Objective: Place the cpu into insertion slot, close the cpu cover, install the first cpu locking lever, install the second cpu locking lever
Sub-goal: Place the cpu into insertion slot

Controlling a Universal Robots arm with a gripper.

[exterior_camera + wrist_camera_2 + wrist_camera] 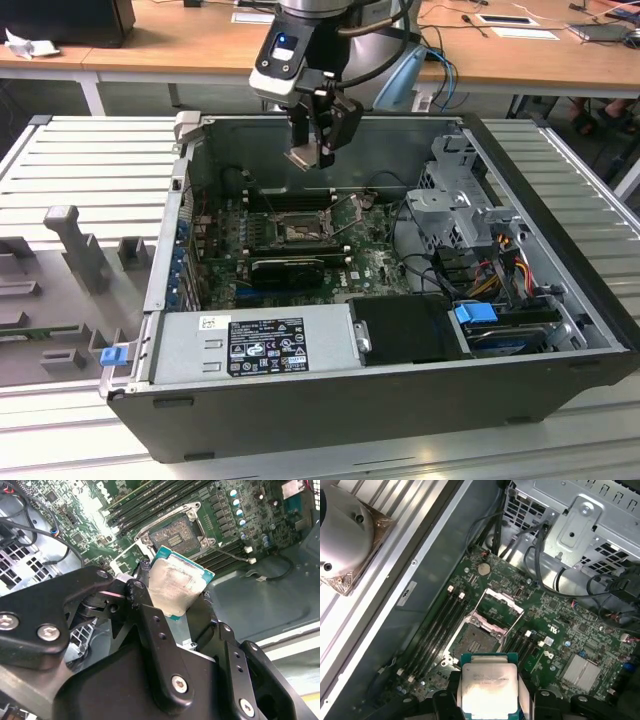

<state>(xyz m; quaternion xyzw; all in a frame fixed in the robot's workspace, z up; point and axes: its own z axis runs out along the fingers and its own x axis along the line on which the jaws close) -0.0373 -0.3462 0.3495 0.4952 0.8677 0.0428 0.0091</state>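
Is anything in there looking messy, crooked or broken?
Only one thing: the cpu, held in the gripper above the computer case, has a smudged, patchy metal face, as if residue was wiped over it. The insertion slot and its raised cpu cover look intact.

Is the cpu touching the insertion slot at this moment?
Apart. In the exterior view the cpu, gripped by the pincer, hangs well above the slot, with bare case wall visible between them.

A ribbed grey metal bench (90, 160) carries an open computer case (350, 410), with a grey moulded fixture (75, 235) and a small blue clip (112, 354) just beside the case on the exterior view's left.
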